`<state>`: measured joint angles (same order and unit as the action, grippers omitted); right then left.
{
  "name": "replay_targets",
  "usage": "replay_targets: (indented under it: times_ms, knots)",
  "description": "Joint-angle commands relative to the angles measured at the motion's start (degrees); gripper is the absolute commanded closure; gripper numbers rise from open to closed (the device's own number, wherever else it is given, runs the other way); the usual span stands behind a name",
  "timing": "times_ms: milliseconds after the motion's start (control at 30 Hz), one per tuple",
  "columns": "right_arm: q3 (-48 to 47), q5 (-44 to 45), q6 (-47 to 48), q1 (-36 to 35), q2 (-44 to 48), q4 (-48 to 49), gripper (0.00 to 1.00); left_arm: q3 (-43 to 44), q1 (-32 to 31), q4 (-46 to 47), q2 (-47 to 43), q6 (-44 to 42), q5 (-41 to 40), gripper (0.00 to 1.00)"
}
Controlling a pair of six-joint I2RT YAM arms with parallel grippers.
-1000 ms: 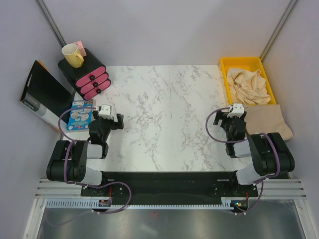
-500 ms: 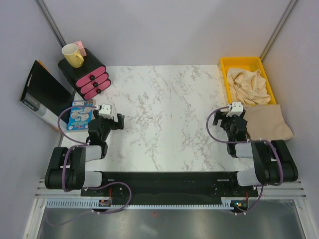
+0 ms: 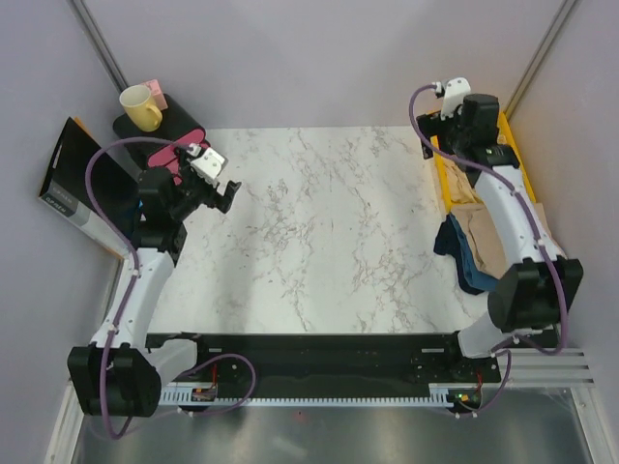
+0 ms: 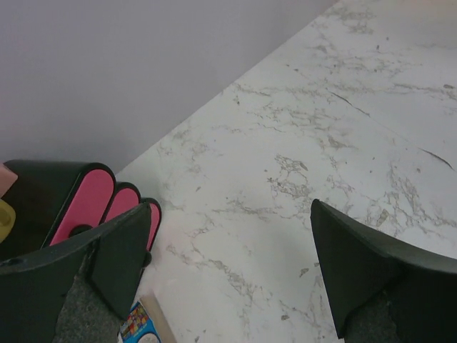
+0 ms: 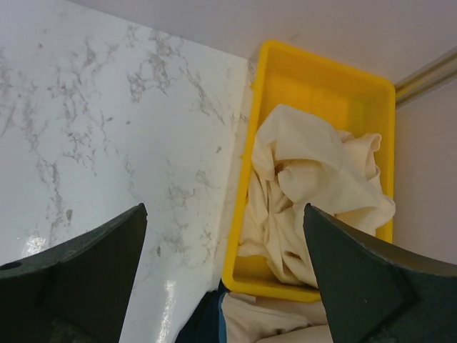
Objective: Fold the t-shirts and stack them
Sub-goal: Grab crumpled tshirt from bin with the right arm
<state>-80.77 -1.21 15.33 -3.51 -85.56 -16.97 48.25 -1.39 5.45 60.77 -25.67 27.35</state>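
A crumpled cream t-shirt (image 5: 314, 182) fills the yellow tray (image 5: 246, 214) at the table's far right. A second t-shirt (image 3: 479, 232), beige, lies just in front of the tray, and its edge also shows in the right wrist view (image 5: 285, 325). My right gripper (image 5: 225, 214) hangs open above the tray's near left corner with nothing between its fingers. In the top view the right gripper (image 3: 471, 145) covers most of the tray (image 3: 441, 172). Over bare marble at the far left, my left gripper (image 4: 230, 207) (image 3: 224, 193) also stands open and holds nothing.
A dark blue cloth (image 3: 462, 259) (image 5: 207, 321) lies against the beige shirt's left edge. A black and pink drawer unit (image 4: 86, 204) with a yellow mug (image 3: 140, 106) stands at the far left, with a black box (image 3: 73, 184) and a blue packet (image 4: 139, 323) nearby. Walls close in on three sides.
Both arms have risen from low near the table's front edge. The right gripper reached out over the yellow tray; the left gripper swung up toward the pink drawers. Both stayed open.
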Motion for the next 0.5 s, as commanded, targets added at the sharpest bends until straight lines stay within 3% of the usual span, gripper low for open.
replay_targets:
  times_ms: [0, 100, 233, 467]
  knots:
    - [-21.0, 10.0, 1.1, 1.7, -14.2, -34.8, 0.02, 11.7, 0.0, -23.2, 9.3, -7.5, 0.6, 0.00]
    - [-27.2, 7.8, 1.7, 3.8, -20.2, -36.6, 0.02, 23.5, 0.0, -32.9, 18.4, -8.6, 0.1, 0.00]
    - [-35.5, 7.2, 2.5, 8.6, -30.3, -36.6, 0.02, 35.3, 0.0, -38.3, 27.5, -9.9, -2.3, 0.00]
    - [-50.2, 11.4, 3.6, 13.8, -42.6, -33.5, 0.02, 41.6, 0.0, -38.6, 32.3, -11.7, -0.5, 0.00]
